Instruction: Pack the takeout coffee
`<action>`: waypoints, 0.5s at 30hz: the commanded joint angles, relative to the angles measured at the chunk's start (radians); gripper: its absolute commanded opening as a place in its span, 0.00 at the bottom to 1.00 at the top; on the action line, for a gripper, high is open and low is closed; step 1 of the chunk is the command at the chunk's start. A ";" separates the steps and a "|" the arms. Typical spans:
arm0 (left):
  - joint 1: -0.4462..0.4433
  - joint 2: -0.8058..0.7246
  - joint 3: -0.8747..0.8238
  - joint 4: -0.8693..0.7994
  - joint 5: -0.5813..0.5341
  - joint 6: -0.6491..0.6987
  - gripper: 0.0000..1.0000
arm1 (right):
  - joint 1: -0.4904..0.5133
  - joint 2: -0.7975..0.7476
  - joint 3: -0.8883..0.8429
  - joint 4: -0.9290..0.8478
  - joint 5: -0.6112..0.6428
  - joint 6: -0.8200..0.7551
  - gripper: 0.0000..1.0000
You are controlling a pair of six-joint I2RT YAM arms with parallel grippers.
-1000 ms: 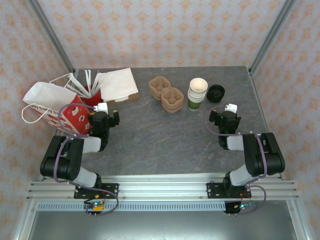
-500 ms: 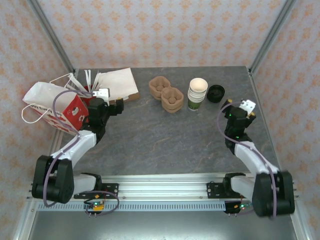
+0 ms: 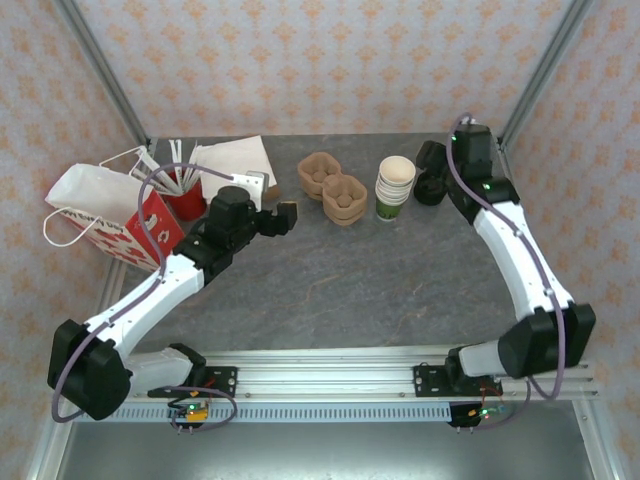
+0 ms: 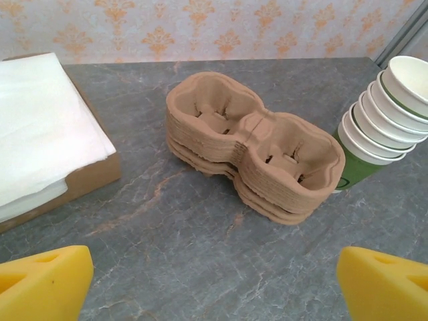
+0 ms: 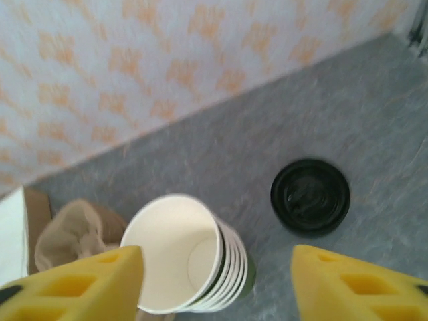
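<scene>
my table [image 3: 330, 280] holds a bag [image 3: 95, 195] at 9 o'clock, carriers [image 4: 254, 150] at 12, a cup stack [image 5: 184, 257] at their 3 o'clock. the black lid sits at 1 o'clock, just beside the stack. my left gripper [image 4: 214, 281] gapes wide and my right gripper [image 5: 217, 274] is closing.

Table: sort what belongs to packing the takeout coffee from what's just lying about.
Job: black round lid; stacked brown pulp cup carriers; red-and-white paper bag, probably.
Lying about: stack of cream-lined green paper cups; white napkin pile; red cup of white sticks.
</scene>
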 commanded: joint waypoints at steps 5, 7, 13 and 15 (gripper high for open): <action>-0.051 0.035 0.065 -0.133 -0.059 -0.037 0.94 | 0.034 0.151 0.146 -0.240 0.022 -0.012 0.48; -0.060 0.042 0.076 -0.154 -0.071 -0.035 0.94 | 0.034 0.184 0.162 -0.243 0.016 -0.018 0.45; -0.065 0.044 0.082 -0.176 -0.101 -0.037 0.94 | 0.034 0.257 0.208 -0.235 -0.005 -0.036 0.38; -0.066 0.046 0.084 -0.178 -0.101 -0.039 0.94 | 0.034 0.286 0.235 -0.240 -0.008 -0.044 0.36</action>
